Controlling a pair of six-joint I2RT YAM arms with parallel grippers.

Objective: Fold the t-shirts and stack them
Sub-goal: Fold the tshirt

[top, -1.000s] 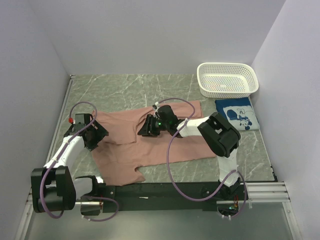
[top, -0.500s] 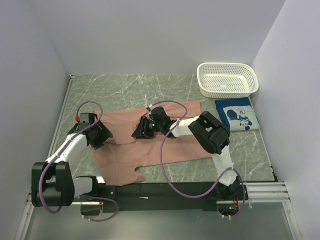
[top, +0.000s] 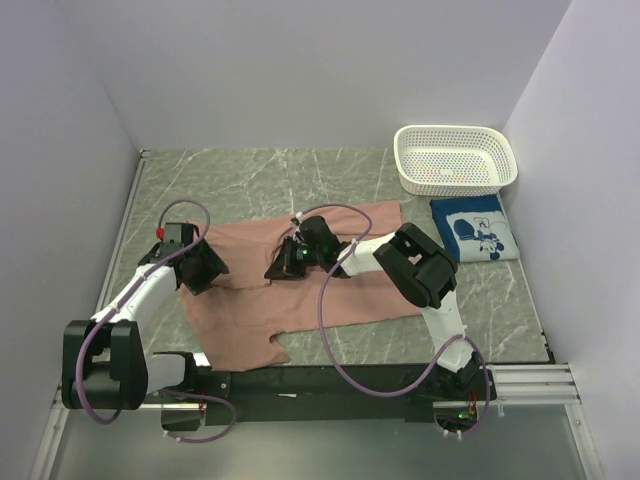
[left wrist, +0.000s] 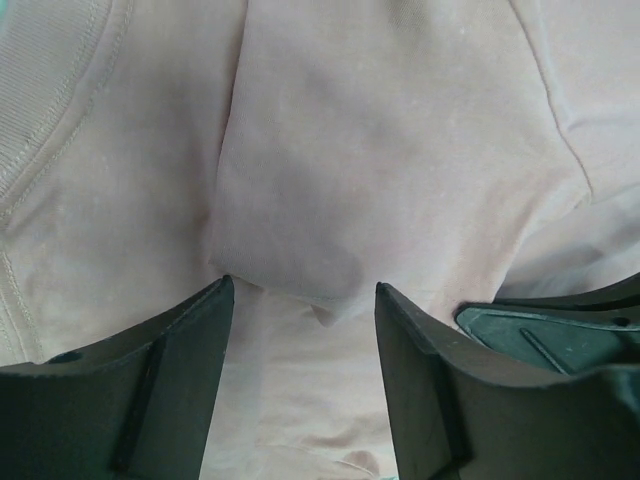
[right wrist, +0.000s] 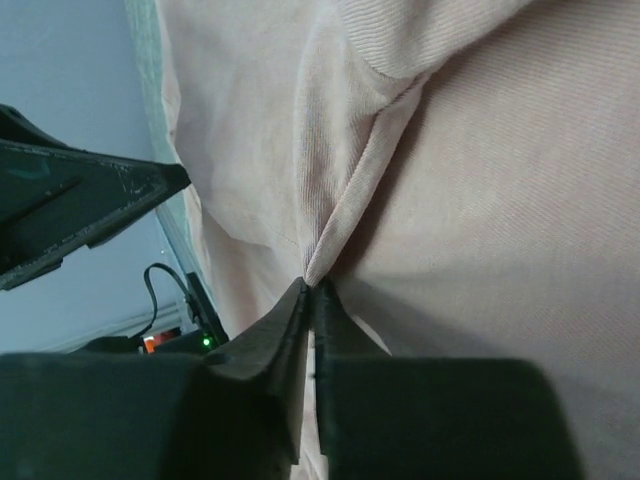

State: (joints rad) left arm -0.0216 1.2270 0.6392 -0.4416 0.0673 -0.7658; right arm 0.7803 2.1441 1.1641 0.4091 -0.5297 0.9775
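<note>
On pink tee (top: pixel 250 310), R hand (right wrist: pixel 308 287) pinches fold; L hand (left wrist: pixel 302 287) agape.

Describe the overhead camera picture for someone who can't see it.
A dusty-pink t-shirt lies spread on a grey marbled table, with the left gripper at its left edge and the right gripper on a fold near its middle. A folded blue t-shirt and a white basket sit at the far right.
</note>
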